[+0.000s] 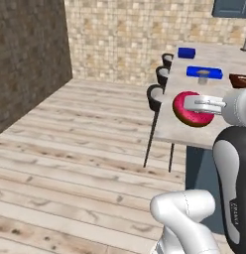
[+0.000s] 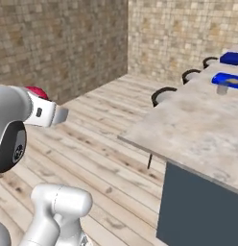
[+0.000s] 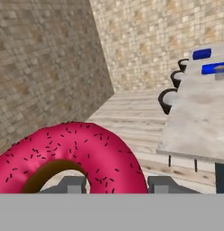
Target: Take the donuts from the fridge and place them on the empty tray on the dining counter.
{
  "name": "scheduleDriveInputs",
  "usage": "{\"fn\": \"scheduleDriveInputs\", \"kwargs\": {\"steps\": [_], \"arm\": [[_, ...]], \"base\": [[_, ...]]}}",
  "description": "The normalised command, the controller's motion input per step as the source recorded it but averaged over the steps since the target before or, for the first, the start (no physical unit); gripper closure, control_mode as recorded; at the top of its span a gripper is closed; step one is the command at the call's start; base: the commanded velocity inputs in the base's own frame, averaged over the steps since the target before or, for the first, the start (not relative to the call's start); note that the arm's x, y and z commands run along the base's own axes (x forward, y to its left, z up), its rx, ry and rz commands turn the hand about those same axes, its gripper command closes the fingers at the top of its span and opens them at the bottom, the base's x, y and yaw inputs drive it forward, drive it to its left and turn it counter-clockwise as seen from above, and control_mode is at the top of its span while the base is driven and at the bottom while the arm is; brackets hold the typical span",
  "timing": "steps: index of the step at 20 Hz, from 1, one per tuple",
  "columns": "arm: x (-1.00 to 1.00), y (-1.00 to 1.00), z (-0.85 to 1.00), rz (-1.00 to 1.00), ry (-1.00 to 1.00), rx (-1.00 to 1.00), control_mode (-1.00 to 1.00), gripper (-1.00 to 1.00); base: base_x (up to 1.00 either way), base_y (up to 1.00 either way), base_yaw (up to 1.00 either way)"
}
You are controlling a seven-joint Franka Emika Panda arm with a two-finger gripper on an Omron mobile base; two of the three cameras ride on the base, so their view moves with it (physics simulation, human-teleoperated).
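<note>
My gripper is shut on a pink-iced donut with dark sprinkles, held in the air beside the near end of the dining counter. In the hand view the donut sits between the two fingertips, its ring standing on edge. From the right base view just a red sliver of the donut peeks past the wrist, by the gripper. The empty tray lies far along the counter, well beyond the gripper. The fridge is out of view.
A second blue tray holding tan food and a dark brown tray lie on the counter, nearer than the empty one. Three black stools line the counter's left side. A brick wall stands left across open wood floor.
</note>
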Motion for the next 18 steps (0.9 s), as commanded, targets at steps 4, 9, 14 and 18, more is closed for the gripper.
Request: {"fn": "scheduleDriveInputs", "kwargs": {"steps": [4,9,14,18], "arm": [[0.00,0.00,0.00,0.00,0.00,0.00,1.00,1.00],[0.00,0.00,0.00,0.00,0.00,0.00,1.00,1.00],[0.00,0.00,0.00,0.00,0.00,0.00,1.00,1.00],[0.00,0.00,0.00,0.00,0.00,0.00,1.00,1.00]], "base": [[0.50,1.00,-0.24],[0.70,1.00,-0.40],[1.00,1.00,-0.52],[1.00,1.00,-0.54]]}}
